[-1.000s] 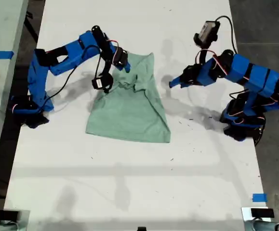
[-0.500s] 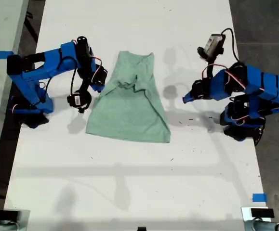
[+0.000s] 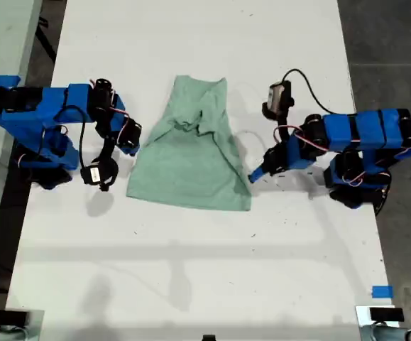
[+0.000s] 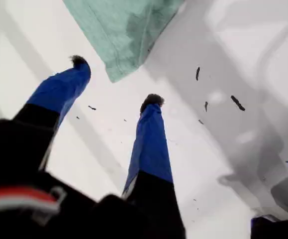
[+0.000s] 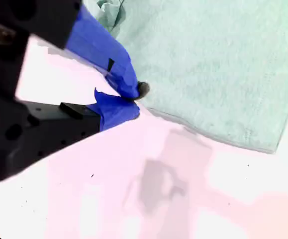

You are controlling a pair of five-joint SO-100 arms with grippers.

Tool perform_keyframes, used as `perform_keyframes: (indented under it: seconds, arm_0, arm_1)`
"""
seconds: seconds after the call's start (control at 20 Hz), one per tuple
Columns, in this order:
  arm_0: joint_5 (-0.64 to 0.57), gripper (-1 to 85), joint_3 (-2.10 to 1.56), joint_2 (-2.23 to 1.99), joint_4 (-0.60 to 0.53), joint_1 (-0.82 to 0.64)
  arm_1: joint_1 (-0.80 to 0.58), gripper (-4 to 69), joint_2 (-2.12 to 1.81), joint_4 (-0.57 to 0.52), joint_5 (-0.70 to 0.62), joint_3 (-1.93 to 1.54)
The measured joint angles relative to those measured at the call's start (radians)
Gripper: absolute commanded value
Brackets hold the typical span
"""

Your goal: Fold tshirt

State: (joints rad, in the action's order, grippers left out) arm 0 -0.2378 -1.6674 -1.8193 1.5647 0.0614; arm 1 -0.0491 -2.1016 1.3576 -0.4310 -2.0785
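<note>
While my first gripper [image 4: 116, 82] hangs wide open, empty, just short of the tshirt [image 4: 121, 30] corner, I'd slide one jaw beneath; my second gripper [image 5: 126, 99] sits closed, empty, at its edge

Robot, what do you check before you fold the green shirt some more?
1. My first hand open: ok, jaws apart.
2. Corner of the tshirt between the first hand's jaws: not ok, it lies just ahead of the fingertips.
3. My second hand open: not ok, jaws shut at the tshirt's side edge.
4. Second hand pinching cloth: cannot tell.
5. Tshirt lying smooth: not ok, rumpled folds toward the exterior view's top.
6. Bare table to fold onto: ok.
</note>
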Motion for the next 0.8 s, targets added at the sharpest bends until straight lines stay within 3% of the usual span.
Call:
perform_keyframes:
  seconds: [0.35,0.4,0.5,0.55,0.8]
  arm_0:
    - [0.009,0.1,-0.057,-0.038,-0.035,0.008]
    - [0.009,0.1,-0.074,-0.052,-0.041,0.008]
    - [0.009,0.1,-0.115,-0.092,-0.064,0.008]
    - [0.009,0.1,-0.143,-0.115,-0.067,0.006]
    - [0.021,0.1,-0.232,-0.207,-0.121,0.008]
  arm_1:
    - [0.005,20.7,0.348,-0.267,-0.014,-0.002]
    - [0.005,16.0,0.396,-0.308,-0.014,0.0]
    - [0.003,-0.4,0.497,-0.402,-0.014,0.0]
    - [0.0,-1.8,0.523,-0.443,-0.012,0.005]
    - [-0.028,-2.2,0.549,-0.446,-0.012,0.031]
